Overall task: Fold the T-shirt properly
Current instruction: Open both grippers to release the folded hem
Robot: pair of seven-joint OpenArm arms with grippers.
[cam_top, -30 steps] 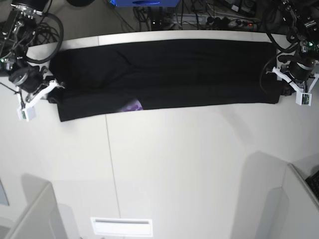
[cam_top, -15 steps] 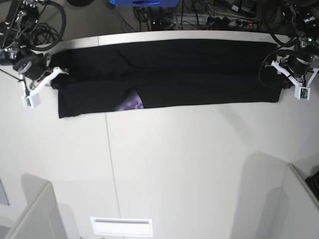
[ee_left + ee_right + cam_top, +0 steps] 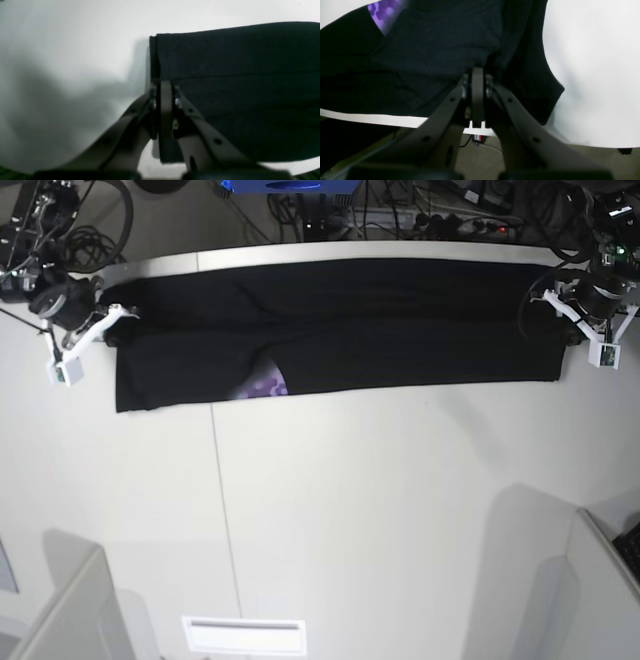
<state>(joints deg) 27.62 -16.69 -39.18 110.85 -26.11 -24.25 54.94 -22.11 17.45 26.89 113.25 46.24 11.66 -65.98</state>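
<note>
End effectors (image 3: 568,340) (image 3: 112,338) — on T-shirt (image 3: 340,320) ends

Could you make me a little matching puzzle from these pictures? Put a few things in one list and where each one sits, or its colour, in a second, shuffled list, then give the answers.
Things:
1. T-shirt
2. left end effector
3. right end effector
4. patch of print

Descriptions:
A. purple, peeking out at the shirt's near edge
B. black, stretched in a long band across the far side of the table
C. shut on the shirt's end at the base view's left
D. shut on the shirt's end at the base view's right

Pairs: 1-B, 2-D, 3-C, 4-A
</note>
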